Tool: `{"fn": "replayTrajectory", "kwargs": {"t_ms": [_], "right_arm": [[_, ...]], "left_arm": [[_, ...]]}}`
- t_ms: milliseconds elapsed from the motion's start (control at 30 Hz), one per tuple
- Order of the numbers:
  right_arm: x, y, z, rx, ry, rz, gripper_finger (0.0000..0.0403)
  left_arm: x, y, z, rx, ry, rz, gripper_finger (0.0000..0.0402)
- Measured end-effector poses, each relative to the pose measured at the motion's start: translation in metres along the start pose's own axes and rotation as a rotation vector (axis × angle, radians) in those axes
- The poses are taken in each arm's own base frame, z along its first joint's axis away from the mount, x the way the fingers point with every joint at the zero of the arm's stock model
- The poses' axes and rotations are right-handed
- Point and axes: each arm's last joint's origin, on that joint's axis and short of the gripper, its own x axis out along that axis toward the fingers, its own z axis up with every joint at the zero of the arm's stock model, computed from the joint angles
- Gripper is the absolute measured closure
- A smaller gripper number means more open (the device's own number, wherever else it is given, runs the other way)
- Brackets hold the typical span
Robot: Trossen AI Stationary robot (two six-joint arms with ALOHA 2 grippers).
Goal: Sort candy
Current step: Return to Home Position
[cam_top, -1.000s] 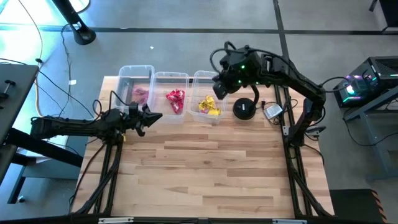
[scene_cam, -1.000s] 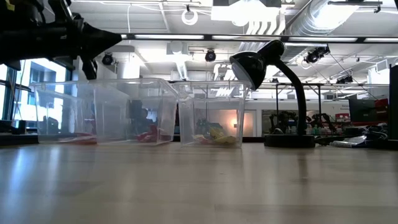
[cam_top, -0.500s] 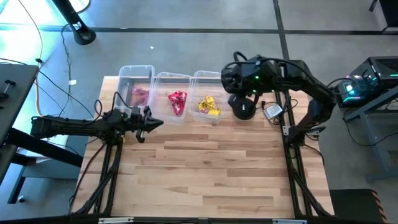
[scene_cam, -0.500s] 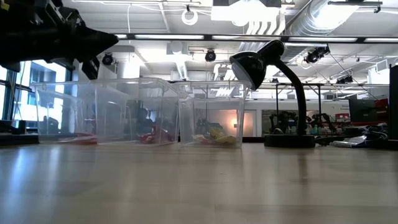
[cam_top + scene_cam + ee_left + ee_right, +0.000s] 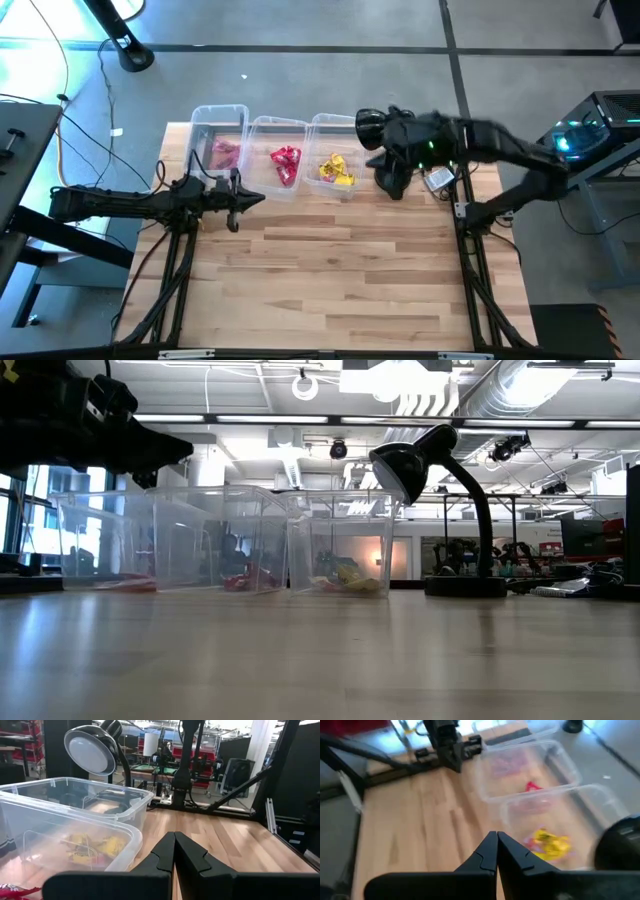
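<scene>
Candy (image 5: 284, 163) sits sorted by colour in three clear tubs along the far edge of the table (image 5: 330, 290), w/ no packet in view outside them. The left arm (image 5: 120, 203) reaches in low from the table's left side. The right arm (image 5: 500, 150) stretches in from the right rear, its wrist over the foot of a black desk lamp (image 5: 405, 468).

The tubs stand in a tight row. The left tub (image 5: 220, 110) holds the pink packets (image 5: 226, 153), the middle tub (image 5: 277, 122) the red ones, and the right tub (image 5: 331, 118) the yellow packets (image 5: 337, 170).

The left claw (image 5: 174, 836) is pinched tight w/ nothing btwn its fingers. It hangs above rim height on the near side of the row, about where the left and middle tubs meet. Its long axis runs parallel to the row, toward the lamp, so the candy lies off to its far side, behind the tub walls.

The right claw (image 5: 496, 837) is likewise closed to a point and carries nothing. It is raised just right of the right tub, beside the lamp, and faces back down the row, w/ the yellow packets ahead and below.

Sorting looks complete, prob. leaving only the pull-back. The left arm is nearer pink and red, the right nearer yellow, and neither seems to need another reach. The right arm has less room, since lamp and tub rim sit close by its wrist, so up and away from the row looks the safer exit.
</scene>
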Motion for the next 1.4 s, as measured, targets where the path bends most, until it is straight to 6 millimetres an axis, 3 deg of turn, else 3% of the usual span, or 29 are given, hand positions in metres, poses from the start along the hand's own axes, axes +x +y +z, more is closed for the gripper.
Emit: {"fn": "replayTrajectory", "kwargs": {"t_ms": [200, 367, 467, 600, 967, 1267, 1400], "right_arm": [[0.030, -0.013, -0.090, 0.127, -0.263, 0.142, 0.0403], [0.072, -0.028, -0.162, 0.157, -0.558, 0.279, 0.0403], [0.091, -0.036, -0.205, 0.126, -0.639, 0.292, 0.0403], [0.101, -0.045, -0.246, 0.102, -0.657, 0.250, 0.0403], [0.122, -0.059, -0.320, 0.103, -0.317, 0.095, 0.0403], [0.125, -0.066, -0.356, 0.077, 0.055, 0.012, 0.0403], [0.113, -0.066, -0.355, 0.078, 0.034, 0.035, 0.0403]], "left_arm": [[0.000, 0.000, 0.000, 0.000, -0.002, 0.000, 0.0401], [0.000, 0.000, 0.000, 0.001, -0.003, -0.001, 0.0401], [0.000, 0.000, 0.000, 0.001, -0.004, -0.001, 0.0401], [0.000, 0.000, 0.000, 0.001, -0.004, -0.002, 0.0401], [0.000, 0.000, 0.001, 0.002, -0.007, -0.004, 0.0401], [-0.002, 0.000, 0.001, 0.006, 0.001, -0.002, 0.0401], [-0.011, -0.001, 0.005, 0.005, -0.026, -0.004, 0.0401]]}}
